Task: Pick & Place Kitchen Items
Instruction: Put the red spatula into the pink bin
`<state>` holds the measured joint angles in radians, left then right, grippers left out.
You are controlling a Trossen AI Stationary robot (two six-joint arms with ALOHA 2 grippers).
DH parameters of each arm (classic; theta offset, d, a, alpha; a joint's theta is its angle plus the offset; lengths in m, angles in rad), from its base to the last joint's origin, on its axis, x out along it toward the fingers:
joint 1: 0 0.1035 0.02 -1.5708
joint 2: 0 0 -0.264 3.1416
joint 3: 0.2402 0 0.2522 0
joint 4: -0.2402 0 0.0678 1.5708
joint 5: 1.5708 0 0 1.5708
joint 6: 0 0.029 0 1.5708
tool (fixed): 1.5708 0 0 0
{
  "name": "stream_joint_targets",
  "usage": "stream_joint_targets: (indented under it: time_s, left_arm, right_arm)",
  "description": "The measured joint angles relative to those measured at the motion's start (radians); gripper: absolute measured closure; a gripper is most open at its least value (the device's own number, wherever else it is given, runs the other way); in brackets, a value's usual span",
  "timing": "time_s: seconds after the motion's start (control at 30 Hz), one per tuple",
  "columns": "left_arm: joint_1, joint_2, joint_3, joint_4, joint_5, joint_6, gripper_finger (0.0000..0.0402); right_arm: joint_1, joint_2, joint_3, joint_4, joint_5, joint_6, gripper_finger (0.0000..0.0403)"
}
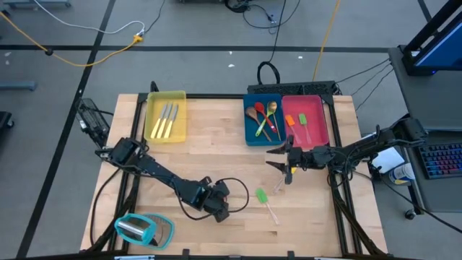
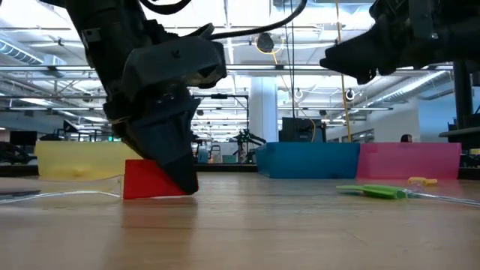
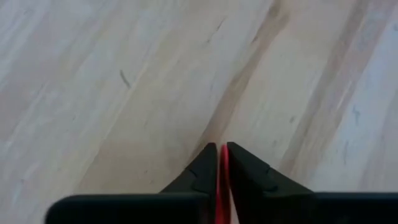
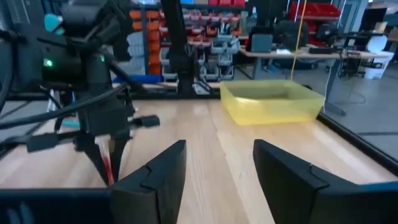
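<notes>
Here the left end effector [image 1: 219, 209] is down at the table [image 1: 202, 162], in its near left part, with both fingers [image 3: 202, 171] closed on a thin red spatula [image 2: 150, 181]. The left wrist view shows a red strip pinched between the fingertips; the low view shows the red head resting on the wood beside the end effector. The right end effector [image 1: 278, 159] hangs above the table just in front of the blue tray [image 1: 249, 119], with its fingers [image 4: 155, 171] partly open and nothing between them. A green spatula [image 1: 264, 199] lies flat on the table between the two arms, apart from both. The yellow tray [image 1: 166, 97] at the far left holds silver cutlery [image 1: 167, 120]. The blue tray holds wooden, red and gold spoons [image 1: 263, 116]. The pink tray [image 1: 317, 108] beside it holds small spatulas [image 1: 298, 123]. A teal-and-clear object [image 1: 143, 229] sits at the near left corner.
</notes>
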<state>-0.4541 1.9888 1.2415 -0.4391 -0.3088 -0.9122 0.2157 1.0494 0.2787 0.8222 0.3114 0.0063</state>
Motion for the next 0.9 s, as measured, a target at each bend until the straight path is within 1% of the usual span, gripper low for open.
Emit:
stream_joint_targets:
  time_s: [0.13, 0.23, 0.3, 0.43, 0.57, 0.63, 0.7, 0.77, 0.83, 0.9]
  left_arm:
    - [0.001, 0.000, 0.000, 0.035, -0.008, 0.036, 0.0393]
    - [0.001, 0.000, 0.000, 0.056, -0.028, 0.051, 0.0388]
    - [0.001, 0.000, 0.000, 0.068, -0.032, 0.068, 0.0384]
    - [0.004, 0.000, 0.000, 0.106, -0.042, 0.119, 0.0395]
    - [0.014, -0.009, 0.000, 0.169, -0.061, 0.172, 0.0389]
    - [0.020, -0.016, 0.001, 0.235, -0.065, 0.219, 0.0394]
    - [0.025, -0.038, 0.001, 0.265, -0.071, 0.276, 0.0396]
    - [0.032, -0.050, 0.004, 0.339, -0.108, 0.333, 0.0392]
    - [0.034, -0.076, 0.000, 0.363, -0.142, 0.404, 0.0387]
    - [0.041, -0.094, 0.002, 0.463, -0.148, 0.489, 0.0389]
  right_arm:
    - [0.000, 0.000, 0.000, -0.016, -0.001, 0.030, 0.0232]
    - [0.001, 0.000, 0.000, -0.047, -0.016, 0.057, 0.0235]
    - [0.001, 0.001, 0.000, -0.070, -0.054, 0.068, 0.0236]
    - [0.001, 0.017, 0.000, -0.066, -0.124, 0.078, 0.0236]
    - [0.001, 0.049, 0.000, -0.035, -0.132, 0.079, 0.0236]
    - [0.001, 0.071, 0.000, -0.024, -0.133, 0.079, 0.0236]
    - [0.001, 0.095, 0.000, -0.004, -0.133, 0.079, 0.0236]
    - [0.001, 0.121, 0.000, 0.022, -0.133, 0.079, 0.0236]
    - [0.001, 0.150, 0.000, 0.065, -0.133, 0.079, 0.0236]
    - [0.001, 0.174, 0.001, 0.094, -0.133, 0.079, 0.0236]
